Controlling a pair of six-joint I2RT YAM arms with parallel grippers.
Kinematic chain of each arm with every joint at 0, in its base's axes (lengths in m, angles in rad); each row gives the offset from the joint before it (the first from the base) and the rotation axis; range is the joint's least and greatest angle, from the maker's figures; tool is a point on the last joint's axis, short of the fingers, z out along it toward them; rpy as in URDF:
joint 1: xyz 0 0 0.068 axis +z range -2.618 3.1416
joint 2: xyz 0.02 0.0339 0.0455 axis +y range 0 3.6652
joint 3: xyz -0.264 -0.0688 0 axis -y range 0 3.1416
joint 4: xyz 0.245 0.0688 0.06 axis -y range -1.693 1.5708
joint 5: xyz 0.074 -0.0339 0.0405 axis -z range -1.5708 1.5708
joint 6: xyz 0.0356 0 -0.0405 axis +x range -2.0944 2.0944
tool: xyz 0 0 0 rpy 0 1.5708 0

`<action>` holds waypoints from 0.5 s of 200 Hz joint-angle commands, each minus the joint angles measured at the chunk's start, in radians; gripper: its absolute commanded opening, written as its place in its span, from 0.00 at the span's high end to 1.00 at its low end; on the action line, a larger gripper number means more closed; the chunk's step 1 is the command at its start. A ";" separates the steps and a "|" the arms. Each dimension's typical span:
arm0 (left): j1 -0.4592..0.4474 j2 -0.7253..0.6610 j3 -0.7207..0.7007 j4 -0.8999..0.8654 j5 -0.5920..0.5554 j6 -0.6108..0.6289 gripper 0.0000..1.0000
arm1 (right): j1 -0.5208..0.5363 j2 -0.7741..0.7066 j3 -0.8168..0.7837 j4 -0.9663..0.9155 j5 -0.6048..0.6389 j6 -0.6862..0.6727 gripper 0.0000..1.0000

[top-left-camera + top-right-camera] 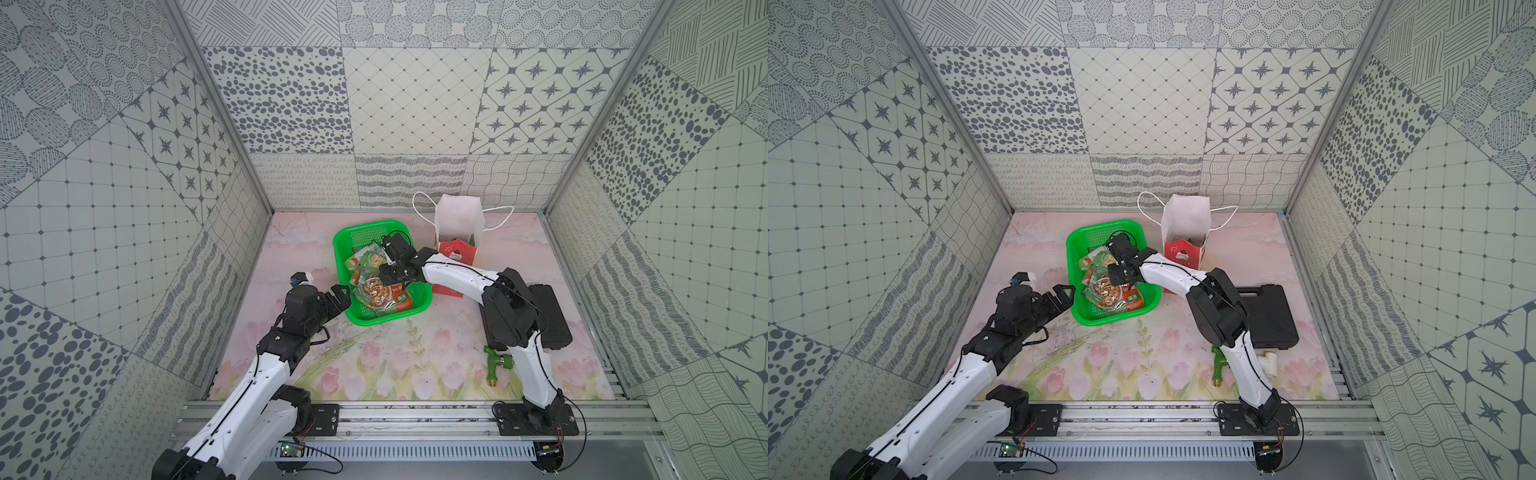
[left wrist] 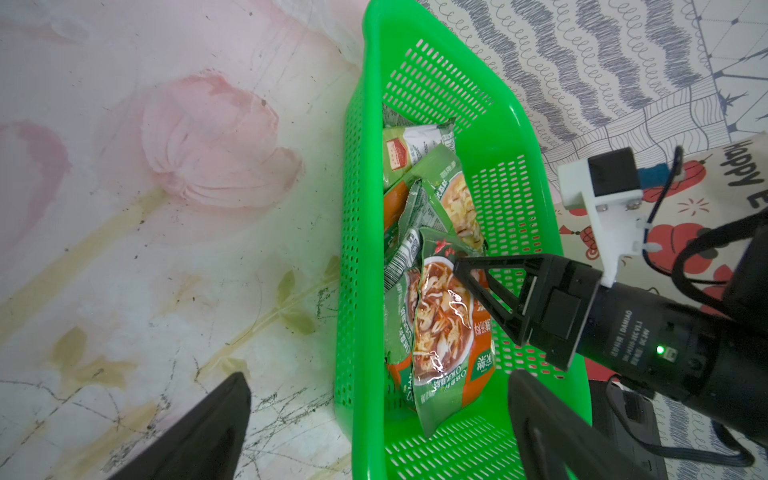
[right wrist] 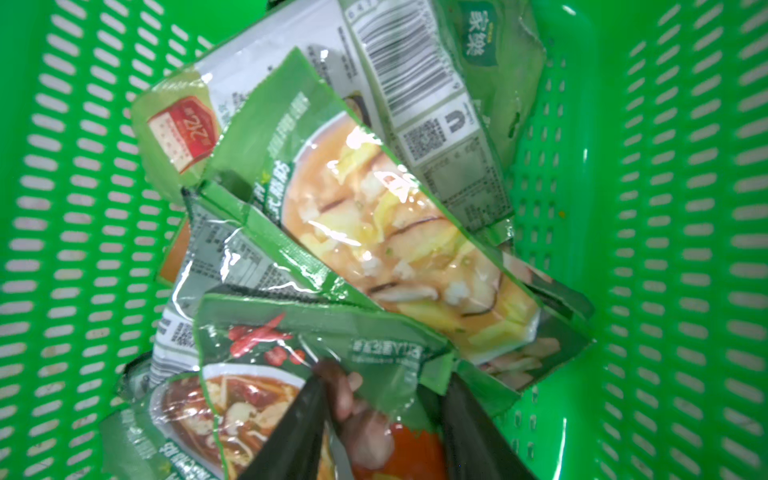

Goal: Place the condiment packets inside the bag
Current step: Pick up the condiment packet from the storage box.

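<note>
On the cell floor we see a tulip-print mat (image 1: pixel 374 357), and everything sits on it. Right side, under the right arm's elbow, lies a black plastic case (image 1: pixel 550 316) (image 1: pixel 1273 316), flat and partly hidden by that arm in both top views. Left of centre is a green mesh basket (image 1: pixel 361 226) (image 1: pixel 1096 226), resting on the mat. Behind it and to the right, near the back wall, stands the red paper gift bag (image 1: pixel 457 224) (image 1: pixel 1185 216), upright with its mouth open, white inside, cord handles flopped out to either side; it is close to the basket but apart from it. We find the condiment packets (image 1: pixel 376 293) (image 2: pixel 440 316) (image 3: pixel 395 232) in the basket as an overlapping pile, some showing soup photos, some silvery barcode backs. The right gripper (image 1: pixel 404 286) (image 3: pixel 382 386) points down into the basket. Its fingers (image 3: pixel 469 415) stand partway apart astride the top edge of the red-soup packet (image 3: pixel 270 345), and we cannot tell whether they clamp it. The left gripper (image 1: pixel 343 298) (image 1: pixel 1064 297) is spread wide with nothing in it, at the basket's near-left wall; we cannot tell if it touches. Smallest is a green plastic tap (image 1: pixel 496 365) (image 1: pixel 1219 365), lying on the mat beside the right arm's lower link.
</note>
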 commanded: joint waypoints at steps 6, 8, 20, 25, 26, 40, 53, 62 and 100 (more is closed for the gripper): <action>0.001 -0.005 0.003 0.009 0.011 -0.002 0.00 | 0.021 -0.021 -0.013 0.020 0.020 -0.013 0.75; 0.001 -0.007 0.004 0.009 0.012 -0.003 0.00 | 0.023 -0.024 -0.013 0.020 0.024 -0.013 0.76; 0.001 -0.014 0.002 0.008 0.013 -0.005 0.00 | 0.032 -0.045 -0.016 0.020 0.046 -0.019 0.85; 0.000 -0.018 0.003 0.006 0.014 -0.004 0.01 | 0.036 -0.053 -0.017 0.020 0.052 -0.024 0.89; 0.000 -0.020 0.003 0.007 0.014 -0.004 0.01 | 0.037 -0.055 -0.017 0.020 0.053 -0.025 0.90; 0.000 -0.028 0.002 0.003 0.015 -0.005 0.01 | 0.045 -0.077 -0.017 0.020 0.061 -0.036 1.00; 0.000 -0.036 0.001 0.000 0.011 -0.005 0.01 | 0.054 -0.097 -0.019 0.020 0.078 -0.043 1.00; -0.001 -0.039 0.000 0.000 0.010 -0.004 0.01 | 0.061 -0.119 -0.024 0.020 0.086 -0.046 1.00; 0.002 -0.036 -0.004 0.005 0.009 -0.003 0.00 | 0.084 -0.216 -0.053 0.025 0.145 -0.068 1.00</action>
